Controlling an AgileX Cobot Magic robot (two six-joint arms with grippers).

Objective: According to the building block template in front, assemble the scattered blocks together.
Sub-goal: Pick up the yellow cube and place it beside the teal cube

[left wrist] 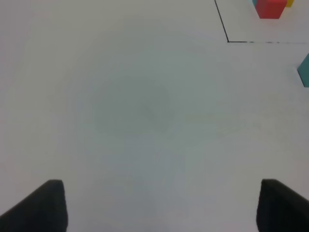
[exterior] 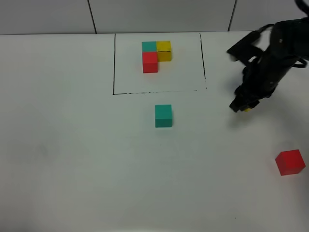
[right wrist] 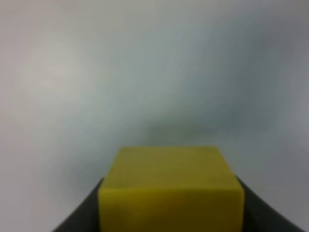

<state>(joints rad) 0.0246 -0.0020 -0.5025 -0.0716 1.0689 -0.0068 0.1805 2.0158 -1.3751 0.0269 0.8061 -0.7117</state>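
Observation:
The building block template [exterior: 155, 54] is a teal, yellow and red cluster inside a black drawn frame at the back middle of the table. The loose teal cube [exterior: 163, 116] sits just in front of the frame. The loose red cube [exterior: 290, 162] sits at the right edge. My right gripper [exterior: 244, 105] is right of the frame, shut on the loose yellow cube [right wrist: 171, 188], of which only a sliver [exterior: 247, 109] shows in the exterior view. My left gripper [left wrist: 161, 212] is open and empty over bare table; its arm is out of the exterior view.
The white table [exterior: 72, 159] ends at a tiled wall [exterior: 159, 14] behind the template. In the left wrist view the frame's corner [left wrist: 228, 41], the template's red cube [left wrist: 270, 7] and an edge of the loose teal cube [left wrist: 304, 72] show far ahead.

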